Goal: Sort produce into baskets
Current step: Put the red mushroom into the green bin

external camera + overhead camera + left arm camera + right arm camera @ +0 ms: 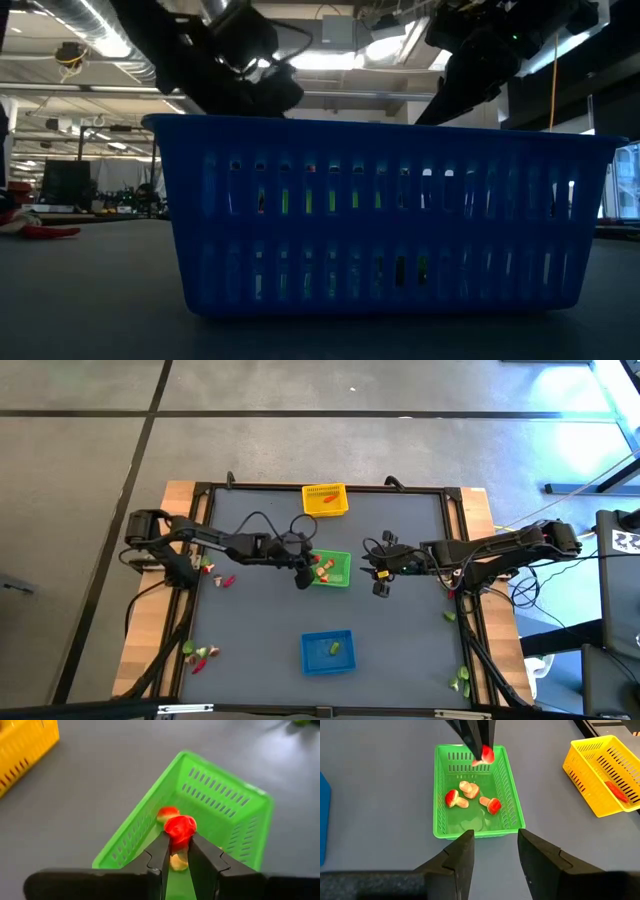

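Tabletop (260, 610) — dark grey surface inside a black frame, carrying all items below.

Blue basket (328, 651) — near the middle of the front edge; a light green piece (335, 648) lies inside.

Green basket (334, 569) — around the tabletop's centre. Contents: three red-capped mushroom pieces (456, 799) on its floor.

Yellow basket (325, 499) — at the middle of the far edge; an orange-red piece (617, 791) lies inside.

Left gripper (178, 851) — over the green basket's left rim, closed on a red mushroom piece (180, 828) pinched between its fingertips above the basket's interior.

Right gripper (494, 849) — above the tabletop just right of the green basket, jaws parted at a middling gap, holding nothing.

Loose produce — red and green pieces (216, 573) near the left edge; a second small cluster (200, 655) toward the front-left corner; light green pieces (461, 678) near the front-right corner, and one more (449, 616) along the right edge.
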### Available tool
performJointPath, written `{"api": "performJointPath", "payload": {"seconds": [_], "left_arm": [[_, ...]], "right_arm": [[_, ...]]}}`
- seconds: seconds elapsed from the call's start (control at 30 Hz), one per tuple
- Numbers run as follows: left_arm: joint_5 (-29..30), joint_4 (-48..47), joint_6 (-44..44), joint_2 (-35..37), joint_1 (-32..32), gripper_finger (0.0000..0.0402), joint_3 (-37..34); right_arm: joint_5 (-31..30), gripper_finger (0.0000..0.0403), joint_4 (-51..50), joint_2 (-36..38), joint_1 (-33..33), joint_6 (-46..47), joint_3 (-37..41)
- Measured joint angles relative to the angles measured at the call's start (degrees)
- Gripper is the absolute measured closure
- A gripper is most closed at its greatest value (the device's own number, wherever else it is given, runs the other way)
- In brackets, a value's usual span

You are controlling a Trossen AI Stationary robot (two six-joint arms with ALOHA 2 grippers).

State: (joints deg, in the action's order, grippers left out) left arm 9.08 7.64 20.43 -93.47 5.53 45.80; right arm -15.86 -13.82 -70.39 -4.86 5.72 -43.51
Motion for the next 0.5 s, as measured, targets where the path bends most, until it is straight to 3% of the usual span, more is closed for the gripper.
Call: {"api": "performJointPath", "payload": {"seconds": [0.33,0.5], "left_arm": [[0.0,0.39,2.35,-2.77,0.01,0.034,-0.02],[-0.01,0.37,2.15,-2.77,0.01,0.0296,-0.02]], "right_arm": [[0.0,0.0251,0.0,0.0,0.0,0.0,0.0],[0.0,0.0251,0.0,0.0,0.0,-0.02,0.0]]}}
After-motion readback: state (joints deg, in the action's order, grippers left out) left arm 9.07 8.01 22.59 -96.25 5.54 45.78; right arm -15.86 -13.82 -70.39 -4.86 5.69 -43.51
